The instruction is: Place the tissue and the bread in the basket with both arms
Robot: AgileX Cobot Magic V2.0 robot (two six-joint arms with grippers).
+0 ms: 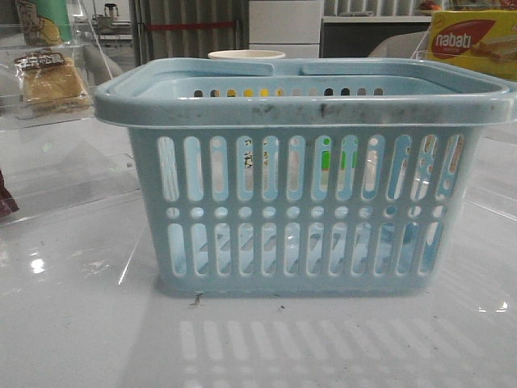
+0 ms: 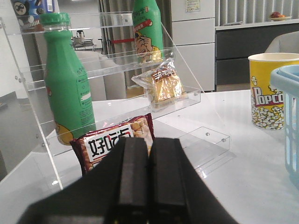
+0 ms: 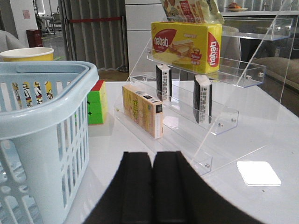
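On the white bench (image 1: 81, 331), nearest the front camera, stands the light-blue basket (image 1: 307, 210), upright, handles folded down along its rim; it serves as the landmark here. Through its slots nothing of the task's items can be made out inside.

Left of the basket, the left end effector (image 2: 148, 177) hangs with its black fingers pressed together, holding nothing. Just beyond it lies a dark red snack bag (image 2: 114, 140), leaning at the foot of a clear acrylic shelf rack (image 2: 187, 100). A green bottle (image 2: 67, 88) stands on that rack, and farther up it the bread (image 2: 163, 86) rests on a step in its clear wrapper, well apart from the basket.

Right of the basket, the right end effector (image 3: 153, 186) is likewise closed and empty. Beyond it rises a second acrylic rack (image 3: 224, 116) carrying a yellow carton (image 3: 142, 109), two small black packs (image 3: 203, 99) standing upright, and above them the nabati box (image 3: 187, 39). Behind the basket stands a popcorn cup (image 2: 271, 91).
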